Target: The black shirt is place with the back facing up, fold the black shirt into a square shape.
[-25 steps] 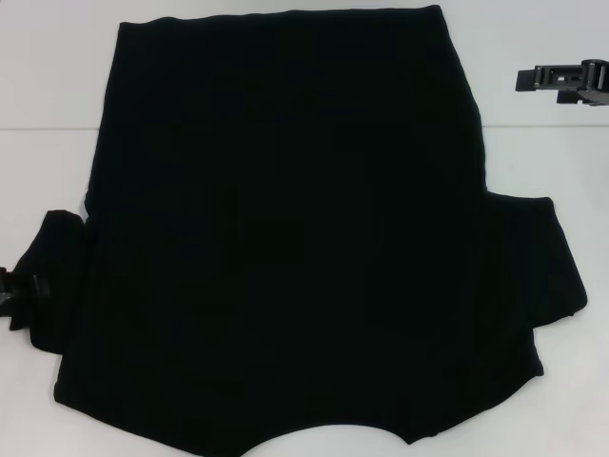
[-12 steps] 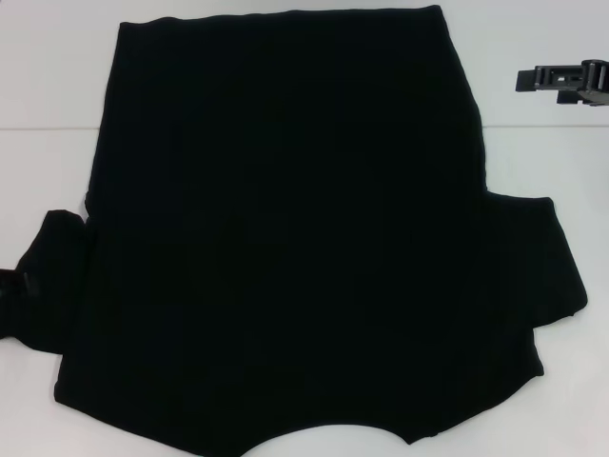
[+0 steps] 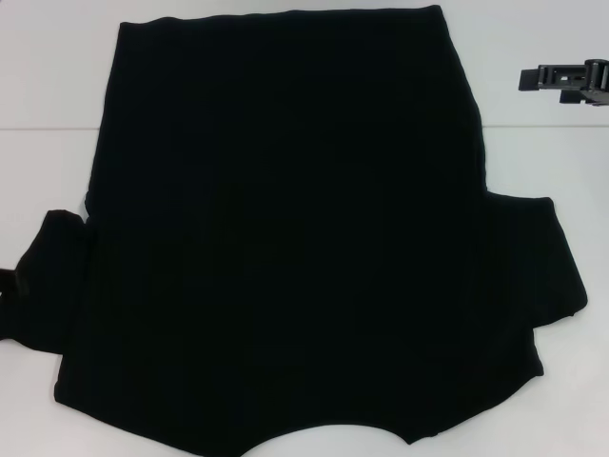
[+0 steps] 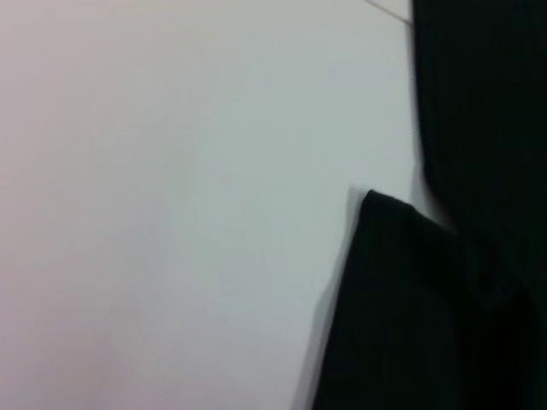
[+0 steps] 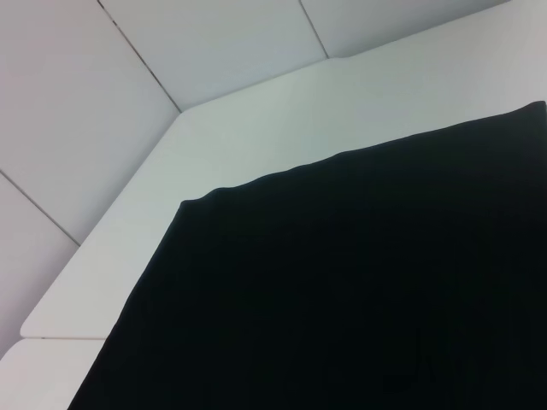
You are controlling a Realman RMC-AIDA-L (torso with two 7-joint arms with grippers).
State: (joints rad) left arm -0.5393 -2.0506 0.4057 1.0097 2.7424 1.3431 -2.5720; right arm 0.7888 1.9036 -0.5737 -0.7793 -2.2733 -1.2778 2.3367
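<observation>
The black shirt (image 3: 285,219) lies spread flat on the white table (image 3: 48,86), plain side up, with its straight hem at the far end. Its left sleeve (image 3: 48,281) is bunched and reaches the picture's left edge; the right sleeve (image 3: 542,262) lies flat. Only a dark sliver of my left gripper (image 3: 6,276) shows at that left edge, beside the left sleeve. The left wrist view shows the sleeve's corner (image 4: 402,299) on the table. My right gripper (image 3: 525,79) hovers off the shirt at the far right. The right wrist view looks over the shirt's hem (image 5: 342,273).
A seam in the white table surface (image 3: 533,125) runs across the far part. Bare table lies to the left and right of the shirt's upper half. Pale wall panels (image 5: 214,43) rise behind the table's far edge.
My left gripper has slid left, almost out of the head view, still at the left sleeve. The sleeve now reaches further left. The right gripper has barely shifted.
</observation>
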